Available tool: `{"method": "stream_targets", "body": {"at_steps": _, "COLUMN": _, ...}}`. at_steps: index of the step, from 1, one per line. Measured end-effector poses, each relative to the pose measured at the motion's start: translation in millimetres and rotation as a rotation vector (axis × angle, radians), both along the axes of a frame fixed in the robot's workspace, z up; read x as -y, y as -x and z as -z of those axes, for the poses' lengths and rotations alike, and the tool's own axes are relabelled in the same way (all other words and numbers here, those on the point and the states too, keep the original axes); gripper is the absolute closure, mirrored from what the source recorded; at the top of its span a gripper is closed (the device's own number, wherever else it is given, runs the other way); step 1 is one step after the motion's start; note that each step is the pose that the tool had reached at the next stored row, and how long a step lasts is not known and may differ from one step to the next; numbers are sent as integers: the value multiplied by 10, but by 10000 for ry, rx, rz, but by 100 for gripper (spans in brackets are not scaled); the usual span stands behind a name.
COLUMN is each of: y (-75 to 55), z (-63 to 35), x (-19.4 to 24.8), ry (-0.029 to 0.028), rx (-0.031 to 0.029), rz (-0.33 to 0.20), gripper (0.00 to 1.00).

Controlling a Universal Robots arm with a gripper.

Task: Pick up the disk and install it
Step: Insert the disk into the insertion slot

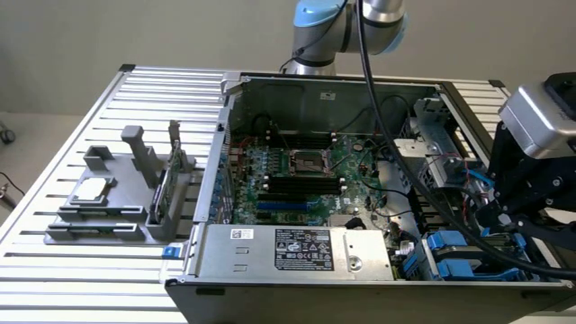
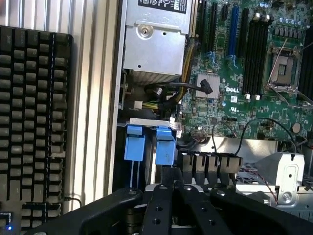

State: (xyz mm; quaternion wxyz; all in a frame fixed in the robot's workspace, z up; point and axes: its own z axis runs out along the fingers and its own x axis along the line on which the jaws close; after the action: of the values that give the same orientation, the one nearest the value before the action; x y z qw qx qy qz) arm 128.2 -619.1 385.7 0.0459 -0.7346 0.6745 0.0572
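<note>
The disk [image 1: 454, 253] stands on edge in the drive bay at the near corner of the open computer case, on the exterior view's right. Its bright blue side rails [image 2: 165, 147] show, with a thin pale strip of metal between them. My gripper [image 1: 497, 228] hangs just above that bay. In the wrist view the black fingers [image 2: 172, 180] come together just below the blue rails. The disk's body is mostly hidden by the bay and by my gripper.
The case [image 1: 225, 135] lies open on a slatted metal table [image 1: 90, 270], with motherboard [image 1: 297, 175], silver power supply [image 1: 288, 250] and loose cables [image 2: 166, 98] inside. A grey fixture [image 1: 99, 216] stands on the exterior view's left. A black keyboard [image 2: 29, 122] lies beside the case.
</note>
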Motion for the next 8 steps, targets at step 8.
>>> {"method": "stream_targets", "body": {"at_steps": 8, "y": -112, "z": 145, "x": 0, "ry": 1, "rx": 0, "rz": -16, "gripper": 89}}
